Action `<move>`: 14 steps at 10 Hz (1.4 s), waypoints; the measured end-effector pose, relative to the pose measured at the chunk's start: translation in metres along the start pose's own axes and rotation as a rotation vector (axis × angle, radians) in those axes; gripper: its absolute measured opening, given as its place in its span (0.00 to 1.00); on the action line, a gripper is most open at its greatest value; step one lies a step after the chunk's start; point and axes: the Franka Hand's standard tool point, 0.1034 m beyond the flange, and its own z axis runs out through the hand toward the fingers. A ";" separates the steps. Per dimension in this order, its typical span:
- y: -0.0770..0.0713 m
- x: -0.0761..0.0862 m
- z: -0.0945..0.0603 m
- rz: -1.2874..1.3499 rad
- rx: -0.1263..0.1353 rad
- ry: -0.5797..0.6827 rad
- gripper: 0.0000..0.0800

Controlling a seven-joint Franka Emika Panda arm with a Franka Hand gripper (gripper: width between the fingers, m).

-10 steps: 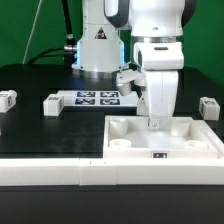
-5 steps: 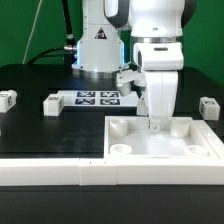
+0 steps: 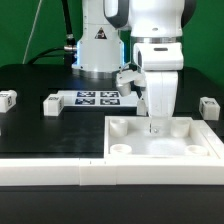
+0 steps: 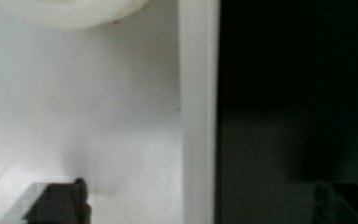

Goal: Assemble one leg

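On the black tabletop (image 3: 40, 130), behind the white square panel (image 3: 160, 143) with its round corner sockets, lies the marker board (image 3: 98, 98) bearing black-and-white square tags, too small to read. Three stubby white legs, each with a blurred dark tag on one face, stand off the panel: one leg (image 3: 208, 107) near its far corner on the exterior view's right, another leg (image 3: 52, 105) and a third leg (image 3: 8, 99) well apart toward the exterior view's left. Over the panel's far edge the end effector (image 3: 155, 124) hangs with its fingers (image 4: 57, 203) spread wide astride that edge, gripping nothing.
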 end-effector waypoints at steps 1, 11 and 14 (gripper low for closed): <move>0.000 0.000 0.000 0.000 0.000 0.000 0.80; -0.020 0.021 -0.056 0.306 -0.054 0.008 0.81; -0.046 0.038 -0.047 0.752 -0.036 0.048 0.81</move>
